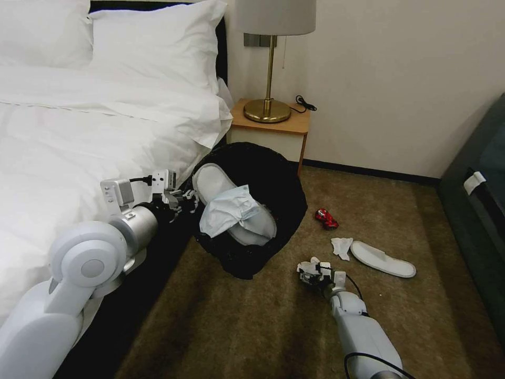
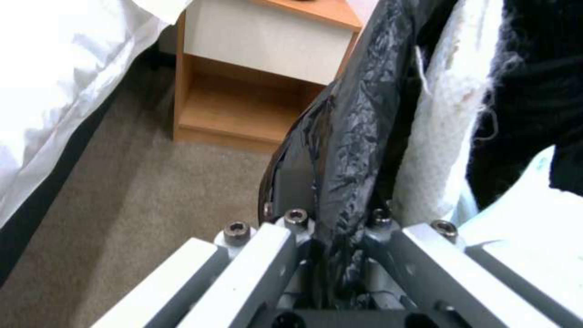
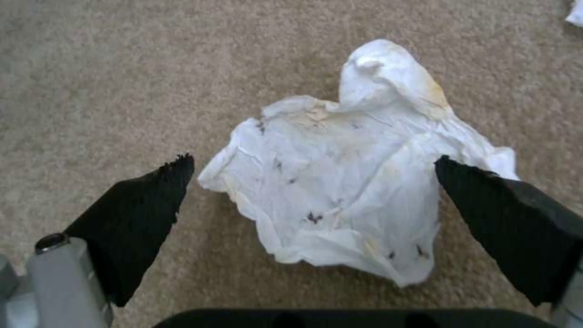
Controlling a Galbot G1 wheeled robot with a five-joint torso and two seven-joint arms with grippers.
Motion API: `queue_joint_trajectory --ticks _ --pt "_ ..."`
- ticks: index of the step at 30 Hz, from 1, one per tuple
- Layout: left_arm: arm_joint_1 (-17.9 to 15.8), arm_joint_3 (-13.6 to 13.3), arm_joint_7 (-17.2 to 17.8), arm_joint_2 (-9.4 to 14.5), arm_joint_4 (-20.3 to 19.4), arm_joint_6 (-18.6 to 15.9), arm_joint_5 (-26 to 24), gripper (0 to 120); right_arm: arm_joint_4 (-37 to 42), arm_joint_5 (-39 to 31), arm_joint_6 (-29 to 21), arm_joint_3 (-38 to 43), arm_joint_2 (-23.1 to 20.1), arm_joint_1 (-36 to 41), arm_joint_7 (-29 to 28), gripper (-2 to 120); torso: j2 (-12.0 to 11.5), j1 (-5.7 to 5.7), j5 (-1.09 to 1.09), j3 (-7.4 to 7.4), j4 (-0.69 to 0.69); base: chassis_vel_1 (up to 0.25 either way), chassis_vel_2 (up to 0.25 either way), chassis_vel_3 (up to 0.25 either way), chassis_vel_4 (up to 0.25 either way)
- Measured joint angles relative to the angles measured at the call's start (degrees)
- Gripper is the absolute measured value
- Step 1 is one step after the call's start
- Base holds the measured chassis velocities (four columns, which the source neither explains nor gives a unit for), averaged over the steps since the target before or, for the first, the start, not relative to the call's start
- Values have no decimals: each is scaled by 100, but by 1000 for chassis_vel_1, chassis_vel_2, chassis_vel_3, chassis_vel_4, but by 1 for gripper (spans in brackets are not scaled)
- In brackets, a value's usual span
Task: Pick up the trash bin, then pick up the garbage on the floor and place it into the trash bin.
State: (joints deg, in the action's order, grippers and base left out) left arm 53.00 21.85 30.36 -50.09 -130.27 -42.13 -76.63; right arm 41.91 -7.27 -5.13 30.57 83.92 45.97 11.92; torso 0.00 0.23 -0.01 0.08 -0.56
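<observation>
My left gripper point(image 1: 185, 202) holds the black trash bin point(image 1: 276, 181) off the floor beside the bed, mouth tilted toward me. In the left wrist view, that gripper point(image 2: 331, 228) is shut on the bin's liner-covered rim point(image 2: 340, 150). Inside lie a white slipper point(image 1: 211, 181) and a pale crumpled sheet point(image 1: 231, 210). My right gripper point(image 1: 311, 271) hangs low over the carpet point(image 1: 236, 326), open, its black fingertips point(image 3: 145, 209) on either side of a crumpled white tissue point(image 3: 346, 182). A second tissue point(image 1: 342, 246), another white slipper point(image 1: 383, 259) and a crushed red can point(image 1: 326, 218) lie on the floor farther right.
The white bed point(image 1: 79, 131) runs along the left. A wooden nightstand point(image 1: 268, 129) with a brass lamp point(image 1: 269, 68) stands behind the bin against the wall. A dark piece of furniture point(image 1: 478, 200) lines the right edge.
</observation>
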Motion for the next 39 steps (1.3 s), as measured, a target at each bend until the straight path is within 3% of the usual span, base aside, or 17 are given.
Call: queue_joint_trajectory --ticks 11,17,20,25,29,34,39 --pt "48 22 0 38 -37 0 0 1 -342 128 112 56 85 -262 60 100 0 0 0 0 1 0 0 0 0" --pt "41 23 0 31 -40 0 0 1 -367 132 115 54 88 -266 29 94 0 0 0 0 0 0 0 0 0" --pt "31 22 1 33 -44 0 -1 1 -411 131 115 63 94 -290 24 88 0 0 0 0 0 0 0 0 0" --pt "47 38 7 90 -86 0 -11 1 -651 124 133 144 92 -349 21 65 0 0 0 -1 0 0 0 0 0" --pt "45 37 9 90 -88 0 -14 1 -727 129 171 172 85 -344 -14 54 1 0 -1 -1 0 0 0 0 0" --pt "21 24 11 86 -82 0 -18 1 -759 122 207 203 56 -277 -60 31 1 -1 -2 -2 0 0 0 0 0" --pt "-8 17 5 68 -46 0 -18 1 -739 113 227 201 14 -213 -94 16 1 -2 -1 -2 1 0 0 0 0"
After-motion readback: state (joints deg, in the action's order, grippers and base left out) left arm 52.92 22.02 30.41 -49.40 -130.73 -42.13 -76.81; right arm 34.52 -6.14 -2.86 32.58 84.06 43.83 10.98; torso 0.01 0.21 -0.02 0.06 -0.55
